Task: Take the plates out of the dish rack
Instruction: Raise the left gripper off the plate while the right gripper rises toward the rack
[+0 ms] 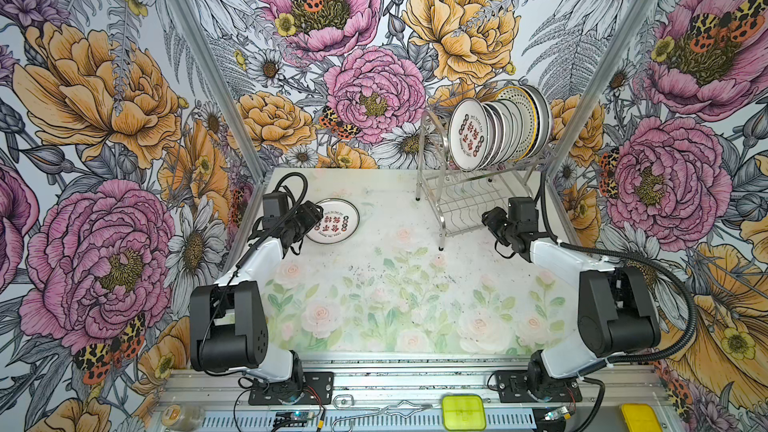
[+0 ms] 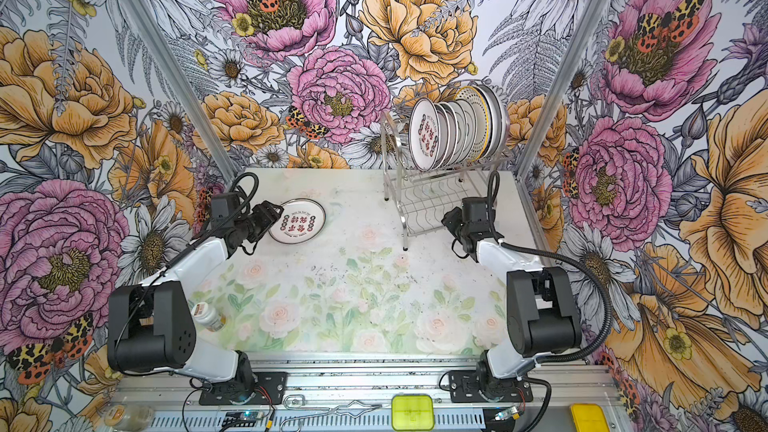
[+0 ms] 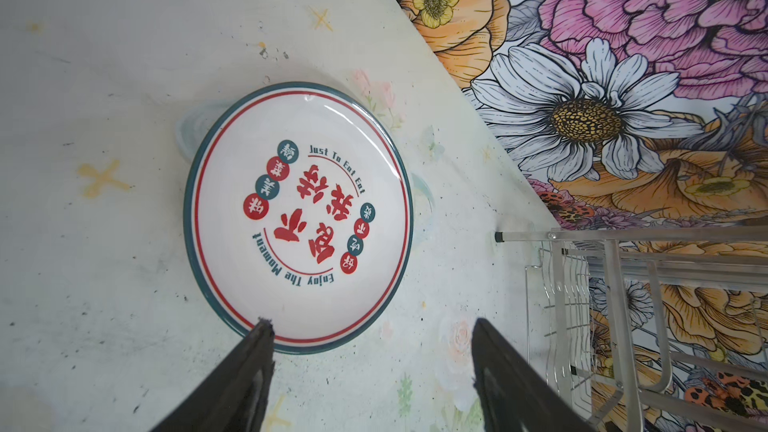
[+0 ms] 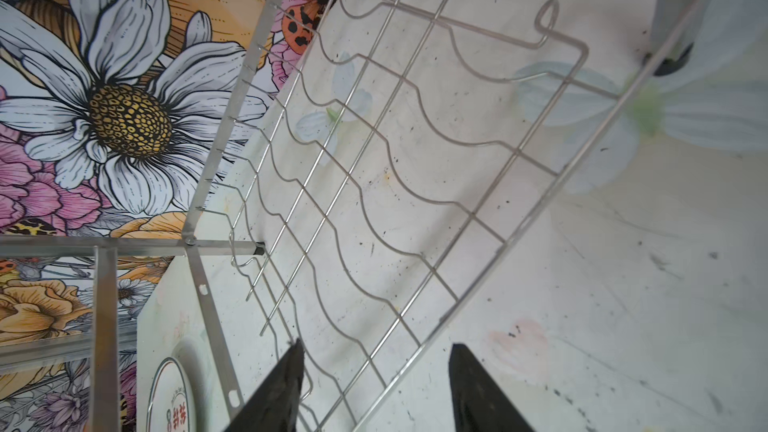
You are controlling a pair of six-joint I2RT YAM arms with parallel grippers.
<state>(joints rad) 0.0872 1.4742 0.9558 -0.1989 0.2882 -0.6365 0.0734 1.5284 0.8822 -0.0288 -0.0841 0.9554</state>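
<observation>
One plate (image 1: pixel 334 221) lies flat on the desk (image 1: pixel 374 284); the other plates (image 1: pixel 498 126) stand on edge on the dish rack's (image 1: pixel 443 222) upper level.

The left end effector (image 3: pixel 370 326) is released and empty, one finger (image 3: pixel 262 338) well above the lying plate's rim; it should probably back off without nudging the plate. The right end effector (image 4: pixel 376 344) is also spread and empty, low beside the rack's bare wavy shelf. It likely needs to rise, pinch the front red-lettered plate (image 1: pixel 469 135) by its top rim, and lift it straight clear of the wires before swinging away.
</observation>
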